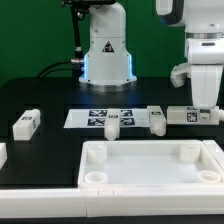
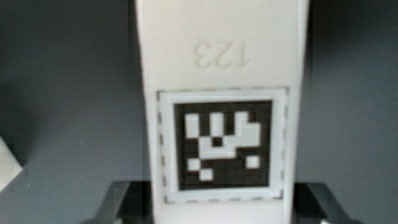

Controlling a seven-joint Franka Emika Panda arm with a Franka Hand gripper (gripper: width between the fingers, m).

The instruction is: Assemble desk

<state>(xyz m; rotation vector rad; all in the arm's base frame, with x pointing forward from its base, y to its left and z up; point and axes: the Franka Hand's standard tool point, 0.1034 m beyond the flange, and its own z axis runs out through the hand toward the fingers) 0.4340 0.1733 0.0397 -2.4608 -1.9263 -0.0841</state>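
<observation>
Black tabletop (image 1: 40, 95), green wall behind. Gripper (image 1: 203, 106) clamped on tagged leg (image 1: 192, 115) at exterior view's right, beyond panel (image 1: 150, 172). Cannot tell if leg lifted. Keep leg square between fingers (image 2: 121, 200); turn it and lay it down on tabletop, no tilt.

Wrist view: leg (image 2: 217, 60) cut off both ends, blurred; gripper (image 2: 217, 205) contact w/ it unclear. Panel (image 1: 150, 172) cropped at front edge of bench (image 1: 45, 100).
</observation>
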